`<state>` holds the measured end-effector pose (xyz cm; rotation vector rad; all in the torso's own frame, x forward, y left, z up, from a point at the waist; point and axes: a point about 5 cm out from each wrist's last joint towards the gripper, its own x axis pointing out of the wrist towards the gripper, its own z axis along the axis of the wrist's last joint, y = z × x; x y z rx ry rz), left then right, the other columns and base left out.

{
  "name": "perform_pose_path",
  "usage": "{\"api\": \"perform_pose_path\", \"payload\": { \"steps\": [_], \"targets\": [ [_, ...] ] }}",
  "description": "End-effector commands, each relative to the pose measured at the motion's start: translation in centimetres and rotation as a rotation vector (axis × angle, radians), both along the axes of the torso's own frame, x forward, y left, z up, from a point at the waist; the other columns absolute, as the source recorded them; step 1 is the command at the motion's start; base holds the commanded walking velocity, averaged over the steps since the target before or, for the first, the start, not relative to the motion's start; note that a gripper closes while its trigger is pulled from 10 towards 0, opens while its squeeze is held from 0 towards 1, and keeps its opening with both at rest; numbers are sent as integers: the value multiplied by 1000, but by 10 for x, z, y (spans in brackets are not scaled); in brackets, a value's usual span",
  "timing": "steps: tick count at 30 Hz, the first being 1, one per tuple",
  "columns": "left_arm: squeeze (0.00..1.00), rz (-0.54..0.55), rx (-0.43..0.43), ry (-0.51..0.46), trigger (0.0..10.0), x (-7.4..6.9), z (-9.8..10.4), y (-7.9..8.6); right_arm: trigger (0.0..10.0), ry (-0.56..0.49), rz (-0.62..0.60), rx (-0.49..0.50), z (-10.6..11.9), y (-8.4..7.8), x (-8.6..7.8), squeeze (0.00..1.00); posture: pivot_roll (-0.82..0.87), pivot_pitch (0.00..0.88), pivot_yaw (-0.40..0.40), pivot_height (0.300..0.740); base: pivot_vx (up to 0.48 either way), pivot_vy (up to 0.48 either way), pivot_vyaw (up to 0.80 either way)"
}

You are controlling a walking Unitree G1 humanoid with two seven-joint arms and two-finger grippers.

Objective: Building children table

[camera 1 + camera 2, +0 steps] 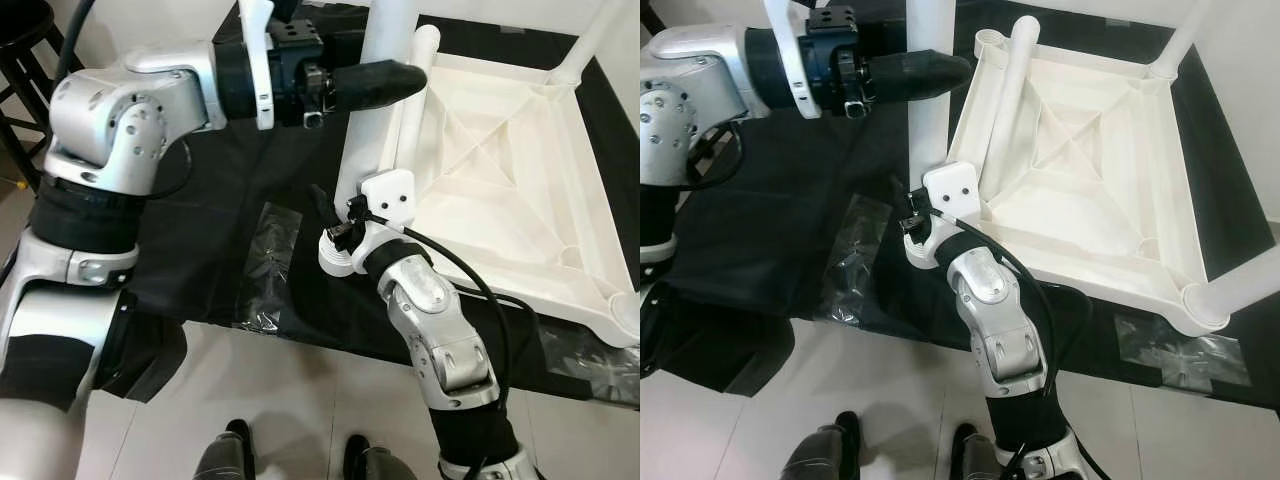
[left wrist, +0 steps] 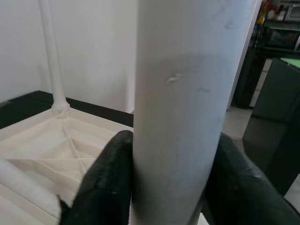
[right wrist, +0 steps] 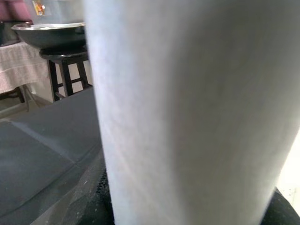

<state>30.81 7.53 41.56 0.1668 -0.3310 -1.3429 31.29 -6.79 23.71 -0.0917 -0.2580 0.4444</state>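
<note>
white plastic everywhere: the upturned white ribbed plastic tabletop (image 1: 500, 170) lies on the black cloth mat (image 1: 230, 190), underside up, and i'm working its near-left corner. the upright white round table leg (image 1: 385, 110) stands in that corner socket, long axis vertical. my left gripper (image 2: 166, 187) is up high, its fingers (image 2: 105, 183) clamped on either side of the leg, one black pad each side of the tube in the wrist view. my right gripper (image 1: 345, 235) sits low at the foot of the same leg, just beside the socket; the right wrist view has the white tube pressed close against the lens with a black finger at the bottom edge, so i judge it is around the leg, but i cannot tell whether it is truly clamped.

what matters next, i think: the leg needs to go straight down along its own axis into the corner, left arm steering the top, right arm nearer the joint. two more legs (image 1: 590, 45) stand at the far and near-right corners, and a loose white leg (image 1: 415, 85) lies across the tabletop beside the one i hold. a strip of clear tape is stuck on the mat to my left.
</note>
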Motion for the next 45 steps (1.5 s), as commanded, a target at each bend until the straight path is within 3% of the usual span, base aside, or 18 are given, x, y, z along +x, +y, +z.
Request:
{"api": "perform_pose_path", "payload": {
  "steps": [1, 3, 4, 6, 7, 10, 12, 13, 14, 15, 20, 30, 31, 32, 33, 39, 44, 45],
  "targets": [
    [0, -10, 16, -11, 0, 0, 2, -3, 10000, 71, 8, -32, -15, 4, 2, 0, 104, 272, -28, 740, 0, 0, 0],
    [0, -18, 21, -21, 0, 0, 3, -4, 10000, 51, 34, -17, -11, 4, 2, 0, 104, 273, -27, 740, 0, 0, 0],
    [0, -21, 21, -22, 0, 0, 4, -4, 10000, 37, 55, -11, -8, 4, 2, 800, 104, 272, -27, 740, 0, 0, 0],
    [0, -23, 21, -22, 0, -1, 4, -4, 10000, 27, 69, -8, -6, 4, 2, 800, 104, 272, -27, 740, 0, 0, 0],
    [0, -27, 23, -24, 0, -1, 4, -4, 10000, -22, 132, 11, 5, -1, 4, 1000, 107, 273, -26, 740, 0, 0, 0],
    [0, -34, 28, -28, 0, -3, 3, -5, 10000, -118, 275, 47, 34, -17, 10, 1000, 106, 273, -27, 740, 0, 0, 0],
    [0, -37, 30, -29, 0, -4, 4, -4, 10000, -151, 299, 28, 44, -26, 14, 1000, 108, 273, -27, 740, 0, 0, 0],
    [0, -38, 32, -31, 0, -4, 4, -3, 10000, -188, 339, -2, 56, -35, 18, 424, 107, 272, -28, 740, 0, 0, 0],
    [0, -38, 32, -31, 0, -4, 4, -3, 10000, -188, 339, -2, 56, -35, 18, 424, 107, 272, -28, 740, 0, 0, 0],
    [0, -42, 32, -31, 0, -6, 4, -1, 10000, -216, 401, -40, 67, -44, 21, 0, 109, 274, -28, 740, 0, 0, 0],
    [0, -49, 37, -36, 0, -8, 3, 4, 10000, -196, 692, -161, 80, -55, 23, 0, 110, 275, -26, 740, 0, 0, 0],
    [0, -63, 41, -37, 0, -16, 0, 5, 9804, -87, 930, -201, 72, -49, 38, 0, 129, 282, -28, 740, 0, 0, 0],
    [0, -71, 46, -36, 0, -19, -1, 4, 1529, -66, 962, -215, 68, -46, 41, 0, 136, 286, -29, 740, 0, 0, 0],
    [0, -71, 46, -36, 0, -19, -1, 4, 1529, -66, 962, -215, 68, -46, 41, 0, 136, 286, -29, 740, 0, 0, 0],
    [0, -79, 52, -37, 0, -21, -2, 4, 0, -52, 990, -226, 65, -44, 43, 0, 137, 285, -29, 740, 0, 0, 0],
    [0, -106, 64, -49, 0, -31, -4, 7, 0, -18, 1064, -241, 58, -41, 44, 0, 138, 284, -29, 740, 0, 0, 0],
    [0, -112, 63, -53, 0, -33, -4, 9, 0, -21, 1054, -237, 56, -41, 45, 0, 129, 280, -27, 740, 0, 0, 0],
    [314, -107, 58, -52, 2353, -32, -5, 9, 0, -22, 1023, -228, 54, -41, 46, 0, 125, 279, -26, 740, 0, 0, 0]
  ]
}}
